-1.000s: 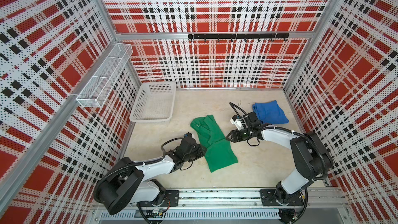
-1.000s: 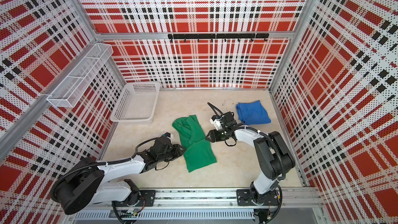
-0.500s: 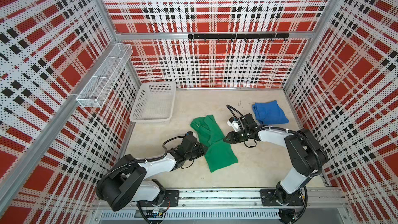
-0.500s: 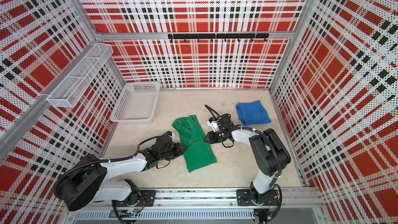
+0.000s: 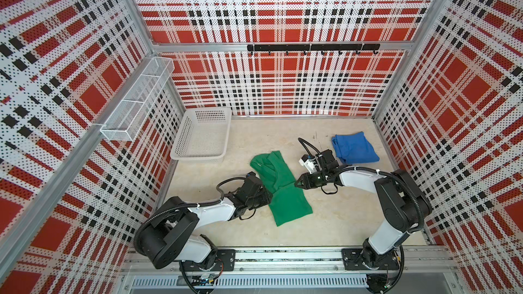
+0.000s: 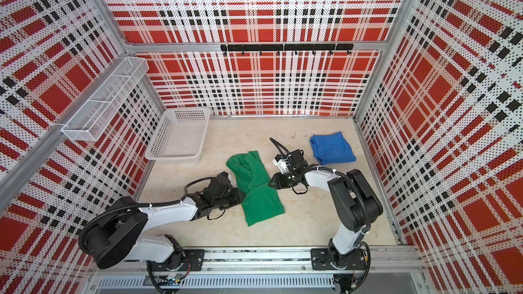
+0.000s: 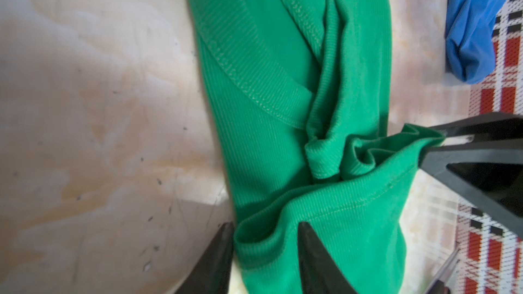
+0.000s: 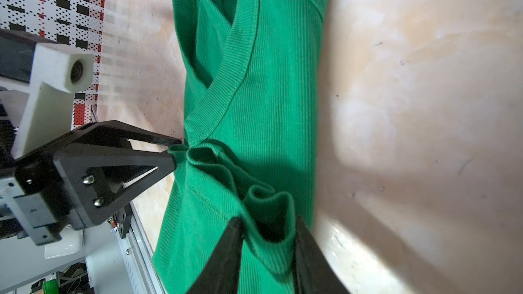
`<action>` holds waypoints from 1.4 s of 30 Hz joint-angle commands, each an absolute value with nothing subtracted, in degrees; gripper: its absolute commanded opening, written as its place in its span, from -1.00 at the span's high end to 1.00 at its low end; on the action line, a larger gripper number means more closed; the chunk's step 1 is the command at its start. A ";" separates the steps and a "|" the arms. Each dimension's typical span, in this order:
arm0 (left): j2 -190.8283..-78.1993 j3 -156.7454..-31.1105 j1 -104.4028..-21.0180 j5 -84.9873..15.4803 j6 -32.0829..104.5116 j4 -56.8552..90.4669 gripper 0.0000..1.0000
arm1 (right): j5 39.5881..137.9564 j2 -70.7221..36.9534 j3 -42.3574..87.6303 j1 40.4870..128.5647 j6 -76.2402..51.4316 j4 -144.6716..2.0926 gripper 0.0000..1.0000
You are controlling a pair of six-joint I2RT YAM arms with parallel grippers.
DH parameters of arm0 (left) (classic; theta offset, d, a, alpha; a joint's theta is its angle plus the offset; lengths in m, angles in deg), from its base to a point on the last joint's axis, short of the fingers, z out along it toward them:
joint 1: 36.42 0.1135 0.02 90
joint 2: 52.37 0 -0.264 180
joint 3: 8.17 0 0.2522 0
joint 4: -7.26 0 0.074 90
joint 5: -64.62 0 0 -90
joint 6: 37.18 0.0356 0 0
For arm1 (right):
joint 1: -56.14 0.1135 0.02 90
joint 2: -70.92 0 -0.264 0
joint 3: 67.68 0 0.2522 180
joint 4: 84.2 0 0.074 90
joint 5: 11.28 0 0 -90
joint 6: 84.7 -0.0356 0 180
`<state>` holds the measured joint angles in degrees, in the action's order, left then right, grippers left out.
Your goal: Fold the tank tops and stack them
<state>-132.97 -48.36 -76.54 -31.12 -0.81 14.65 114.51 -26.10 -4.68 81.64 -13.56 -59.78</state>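
The green tank top [image 5: 278, 188] lay flat near the middle of the table [image 5: 325, 222]. Its straps pointed to 11 o'clock and its bottom edge to 5 o'clock. The left gripper [image 5: 270, 195] was at the top's 9 o'clock side. Its fingers were part open and closing on a small fold of green cloth, as the left wrist view showed [image 7: 264, 230]. The right gripper [image 5: 297, 183] was at the 3 o'clock side. It was part open and closing too, with a bunch of green cloth between its fingers [image 8: 267, 224]. The blue tank top [image 5: 355, 148] sat folded at 2 o'clock, well apart from the green one. A white basket [image 5: 198, 157] stood at 10 o'clock.
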 commanded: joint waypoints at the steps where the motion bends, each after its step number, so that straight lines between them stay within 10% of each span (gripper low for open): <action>1: -132.85 -49.69 -76.85 -30.49 -0.01 15.72 0.43 | 113.97 -24.06 -5.36 82.07 -12.98 -59.39 0.51; 7: -130.42 -50.27 -76.85 -30.31 0.09 17.66 1.00 | 113.65 -21.96 -5.79 82.09 -13.50 -58.86 0.98; 19: -120.00 -53.52 -72.82 -27.87 3.15 25.98 1.00 | 116.78 -16.90 -2.72 82.08 -15.27 -57.54 1.00; 35: -135.62 -56.47 -65.69 -32.53 11.42 18.35 1.00 | 112.24 -32.61 7.47 81.90 -12.20 -54.28 1.00; 42: -129.81 -59.74 -64.54 -27.82 13.30 24.08 0.03 | 104.23 -27.27 8.84 80.28 -10.30 -49.10 0.05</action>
<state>-134.11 -56.52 -64.89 -30.75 11.19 21.80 109.31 -32.24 7.43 81.14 -12.09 -51.98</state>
